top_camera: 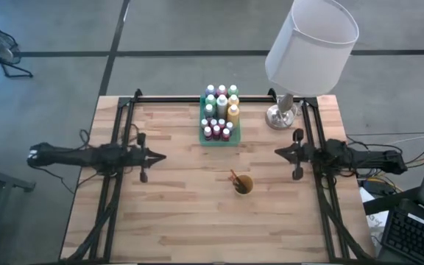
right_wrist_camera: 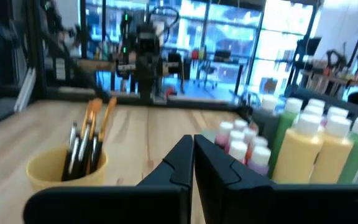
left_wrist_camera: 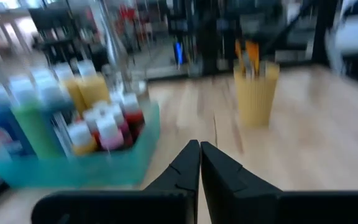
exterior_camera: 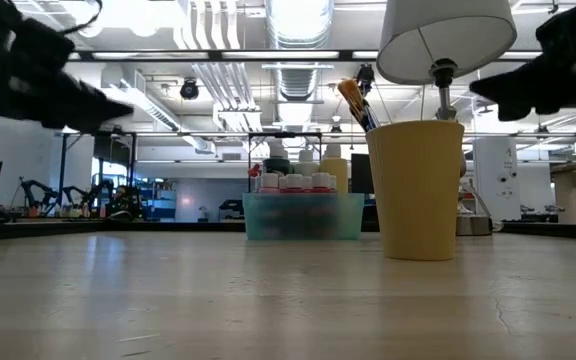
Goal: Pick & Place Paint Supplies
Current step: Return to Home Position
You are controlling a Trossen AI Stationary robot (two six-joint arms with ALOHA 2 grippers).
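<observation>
- Since the paint bottles (top_camera: pixel 220 112) are packed upright in the green tray (top_camera: pixel 219 142) and the paintbrushes (top_camera: pixel 234 177) stand in the yellow cup (top_camera: pixel 244 185), nothing is seen loose on the tabletop (top_camera: pixel 182 213).
- The left gripper (top_camera: pixel 157 156) and right gripper (top_camera: pixel 280 152) are held with fingers together, well apart from both containers.
- The lamp (top_camera: pixel 311 40) beside the right arm could be clipped by a wide swing.
- The cup could be tipped by any resulting jolt.
</observation>
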